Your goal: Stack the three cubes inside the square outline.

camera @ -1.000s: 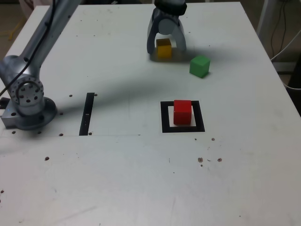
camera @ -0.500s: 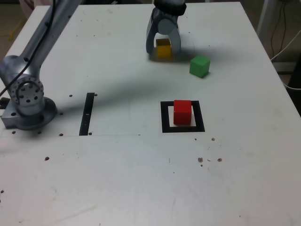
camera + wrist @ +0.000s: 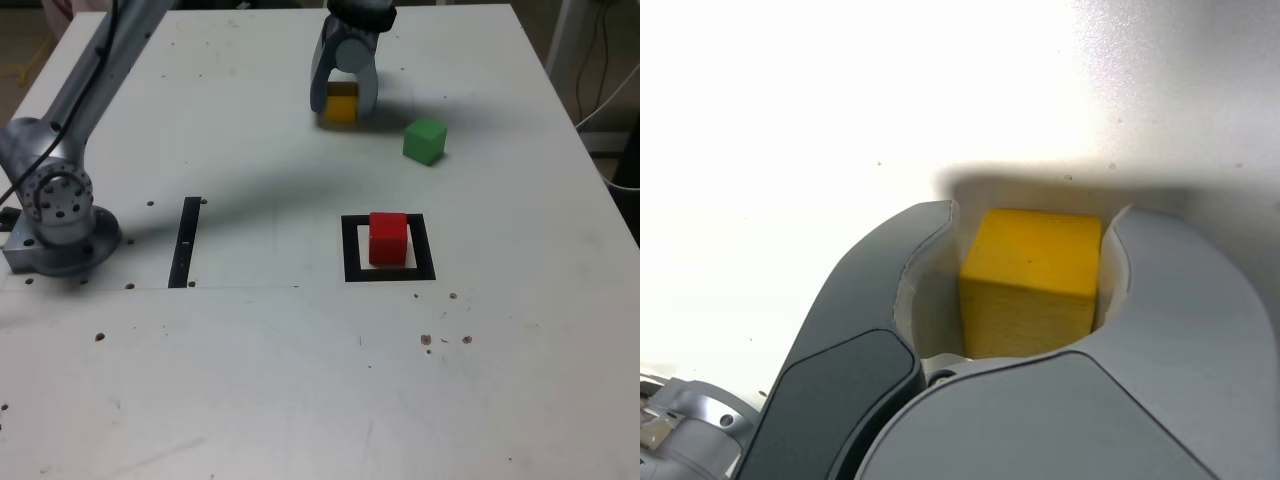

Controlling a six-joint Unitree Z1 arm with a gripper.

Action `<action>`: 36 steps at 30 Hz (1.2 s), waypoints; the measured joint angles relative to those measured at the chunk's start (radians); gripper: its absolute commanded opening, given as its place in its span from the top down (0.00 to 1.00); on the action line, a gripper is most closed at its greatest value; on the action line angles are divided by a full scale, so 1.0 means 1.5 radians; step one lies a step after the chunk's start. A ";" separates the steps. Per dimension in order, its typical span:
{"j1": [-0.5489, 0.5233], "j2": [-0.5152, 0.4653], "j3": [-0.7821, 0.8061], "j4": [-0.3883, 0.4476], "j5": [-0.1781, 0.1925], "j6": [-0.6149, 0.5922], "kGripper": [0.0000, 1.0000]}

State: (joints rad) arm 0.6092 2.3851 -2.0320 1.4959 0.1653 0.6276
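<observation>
Gripping the yellow cube far back — your gripper holds it; next, lift toward the red cube.

White table, scuffed, with small dark specks scattered over it. Thin black strip lies flat on the table, running toward the near edge, with a faint thin line across the table at its near end. White cables hang beyond the table's far corner, at the exterior view's right; possibly a dark one too, too blurred to tell.
</observation>
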 measured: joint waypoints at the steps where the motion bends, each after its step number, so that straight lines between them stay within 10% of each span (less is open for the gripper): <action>1: 0.000 0.000 0.000 0.001 0.000 0.000 0.62; 17: -0.065 -0.093 0.029 0.033 0.005 -0.037 0.62; 36: -0.218 -0.203 0.147 0.036 -0.058 -0.162 0.62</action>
State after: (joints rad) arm 0.2826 2.0807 -1.8117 1.5495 0.0785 0.3846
